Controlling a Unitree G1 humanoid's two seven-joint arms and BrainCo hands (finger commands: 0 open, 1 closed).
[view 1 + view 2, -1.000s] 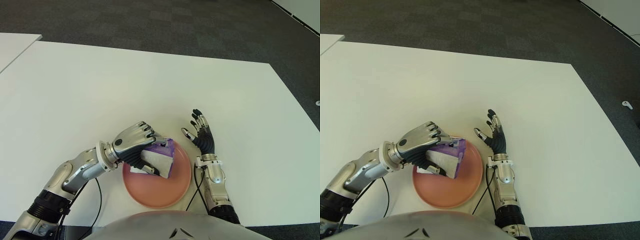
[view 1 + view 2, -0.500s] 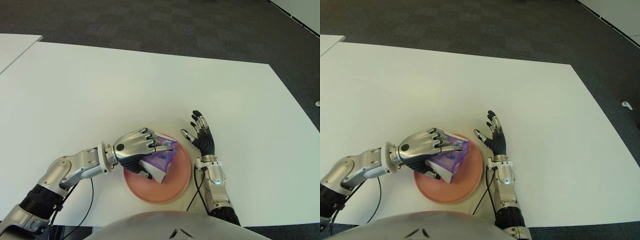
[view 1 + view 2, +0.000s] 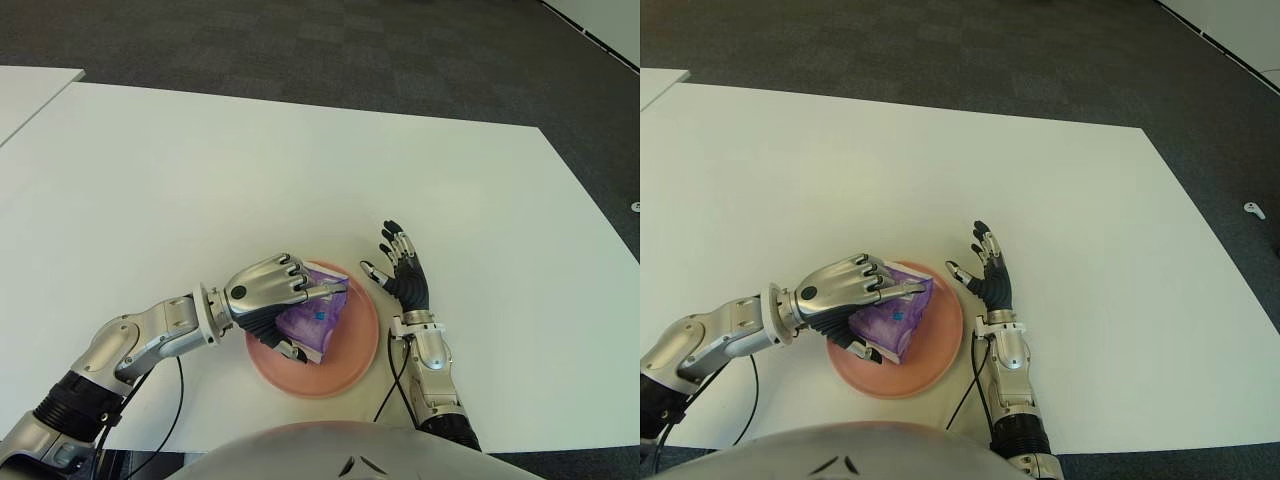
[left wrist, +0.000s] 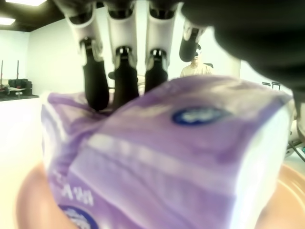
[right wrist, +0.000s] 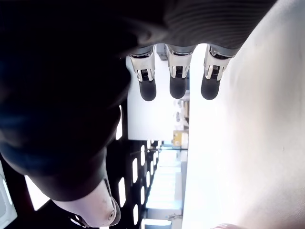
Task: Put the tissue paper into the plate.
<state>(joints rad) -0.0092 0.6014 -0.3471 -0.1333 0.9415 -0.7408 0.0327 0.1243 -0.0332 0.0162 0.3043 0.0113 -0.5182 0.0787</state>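
Covering much of the tissue pack (image 3: 312, 319), left hand (image 3: 268, 291) fingers open out over it on the plate (image 3: 358, 350); right hand (image 3: 403, 277) splayed beside plate; white table (image 3: 200, 180), dark carpet (image 3: 300, 50).

Left hand (image 3: 268, 290) open, palm down, letting go; right hand (image 3: 402, 277) upright, fingers spread.

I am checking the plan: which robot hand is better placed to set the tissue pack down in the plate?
The left robot hand: it is already letting go of the tissue pack on the plate. The right robot hand is open beside the plate, on its right, holding nothing.
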